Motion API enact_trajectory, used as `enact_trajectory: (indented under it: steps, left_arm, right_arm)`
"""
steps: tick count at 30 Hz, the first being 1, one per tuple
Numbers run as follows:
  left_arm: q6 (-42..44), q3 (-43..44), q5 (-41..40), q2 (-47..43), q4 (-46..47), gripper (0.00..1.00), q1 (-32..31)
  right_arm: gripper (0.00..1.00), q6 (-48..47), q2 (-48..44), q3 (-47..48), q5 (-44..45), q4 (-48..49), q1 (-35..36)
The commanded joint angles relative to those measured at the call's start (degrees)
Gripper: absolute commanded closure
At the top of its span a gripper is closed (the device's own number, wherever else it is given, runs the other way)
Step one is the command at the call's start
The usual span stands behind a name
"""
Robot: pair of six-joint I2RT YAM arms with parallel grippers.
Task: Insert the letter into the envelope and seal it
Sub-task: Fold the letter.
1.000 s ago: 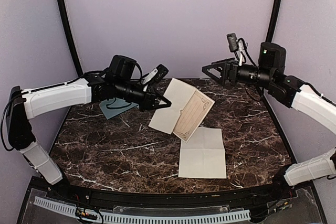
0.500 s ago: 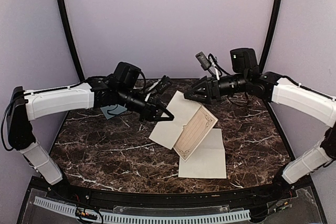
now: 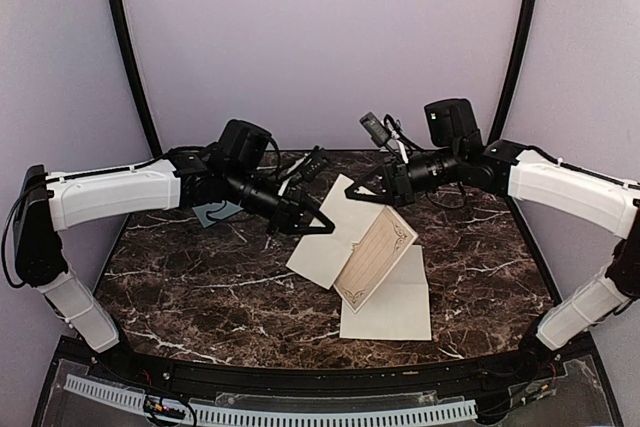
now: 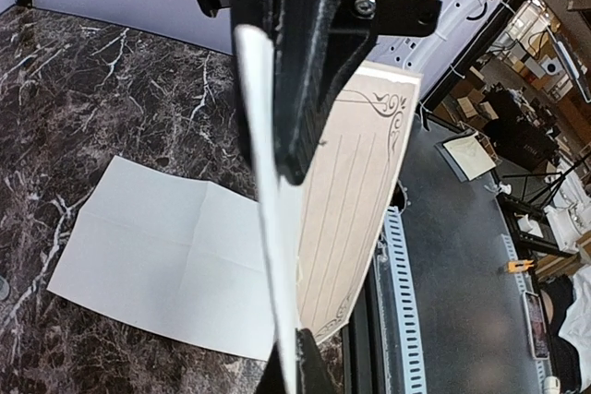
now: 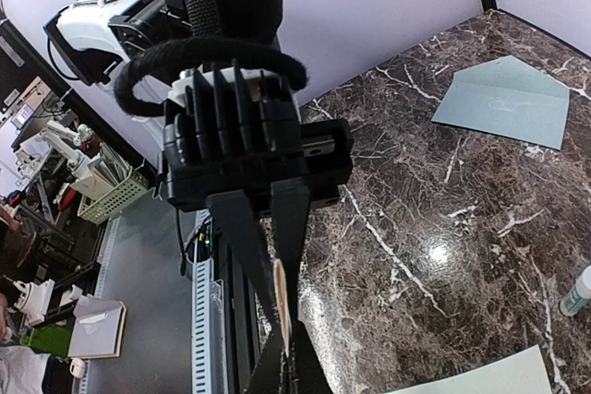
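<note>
- Left arm (image 3: 110,192) half hides the blue paper at 10 o'clock.
- Left gripper (image 3: 318,224), outstretched, pinches the envelope (image 3: 372,255) (tilted).
- Right gripper (image 3: 368,190) at its far edge: we cannot tell its spread.

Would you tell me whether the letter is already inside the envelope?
Partly, the left gripper holds the envelope above the table, with the letter part-way in it.

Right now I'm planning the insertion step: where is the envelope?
In the top view the envelope is held up in the middle, between the two grippers, around part of the letter.
</note>
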Motion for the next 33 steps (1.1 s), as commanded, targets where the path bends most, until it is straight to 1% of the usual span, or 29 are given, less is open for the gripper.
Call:
enact_trajectory:
  steps: [1,2,3,4,5,8,12,14,15,18,19,20,22,23,24,26,30,31,32,33]
  left_arm:
    - [-0.91,-0.14,2.36,-0.83,1.0,0.83,-0.45]
    - [-1.69,-0.1,2.59,-1.02,1.98,0.66,-0.45]
    - [-2.0,-0.14,3.04,-1.36,2.53,0.59,-0.43]
    - [-3.11,-0.12,3.19,-1.6,3.74,0.48,-0.44]
    - [-3.8,-0.1,3.57,-1.97,4.39,0.41,-0.41]
    - [-5.52,-0.09,2.96,-2.82,6.65,0.37,-0.37]
    - [-6.8,0.12,1.04,-3.26,8.35,0.38,0.1]
    - [-8.24,0.13,1.46,-3.22,9.83,0.43,0.67]
    - [-9.41,0.11,2.41,-3.19,10.46,0.47,1.12]
    - [-10.98,0.16,3.93,-3.07,13.41,0.54,1.61]
    - [-11.46,0.17,4.52,-2.98,14.0,0.59,1.71]
    - [-11.63,0.18,5.22,-2.69,14.22,0.62,1.74]
    - [-11.85,0.13,6.14,-2.1,14.29,0.8,1.7]
    - [-11.72,0.1,6.36,-2.01,14.0,0.84,1.72]
    - [-11.54,0.1,6.65,-1.68,13.82,0.92,1.72]
    - [-11.19,-0.02,6.62,-1.56,13.38,0.99,1.71]
    - [-9.97,-0.68,6.51,-2.1,12.71,1.0,1.68]
    - [-9.38,-0.89,6.51,-2.18,12.22,0.99,1.71]
    - [-9.1,-0.97,6.35,-2.27,11.92,0.82,1.67]
    - [-8.55,-1.08,6.16,-2.27,10.82,0.72,1.71]
  right_arm:
    - [1.0,-0.52,0.43,0.88,-1.0,1.41,0.46]
    - [1.0,-0.75,0.42,0.88,-1.12,1.27,0.47]
    - [1.0,-0.94,0.44,0.82,-1.27,1.07,0.43]
    - [1.0,-1.12,0.47,0.88,-1.36,0.72,0.46]
    - [1.0,-1.37,0.59,0.88,-1.45,0.44,0.42]
    - [1.0,-1.79,0.7,0.97,-2.09,-0.29,0.45]
    - [1.0,-1.93,0.57,0.5,-3.08,-0.53,0.55]
    - [1.0,-2.06,0.41,0.22,-3.27,-0.67,0.55]
    - [1.0,-2.11,0.31,0.11,-3.32,-0.82,0.55]
    - [1.0,-2.24,-0.06,-0.24,-3.24,-1.02,0.55]
    - [1.0,-2.24,-0.15,-0.33,-3.24,-1.06,0.55]
    - [1.0,-2.24,-0.24,-0.37,-3.09,-1.02,0.6]
    - [1.0,-2.05,-0.59,-0.57,-2.3,-0.56,0.57]
    - [1.0,-1.76,-0.87,-0.87,-1.62,0.05,0.57]
    - [1.0,-1.27,-1.21,-1.2,-0.92,1.04,0.6]
    - [1.0,-0.49,-1.91,-1.72,0.06,2.57,0.55]
    - [1.0,0.64,-3.53,-2.63,3.65,5.1,0.47]
    - [1.0,1.07,-4.12,-2.92,4.67,5.88,0.45]
    - [1.0,1.54,-4.69,-3.24,5.4,6.85,0.32]
    - [1.0,2.06,-5.58,-3.53,5.87,7.8,0.15]
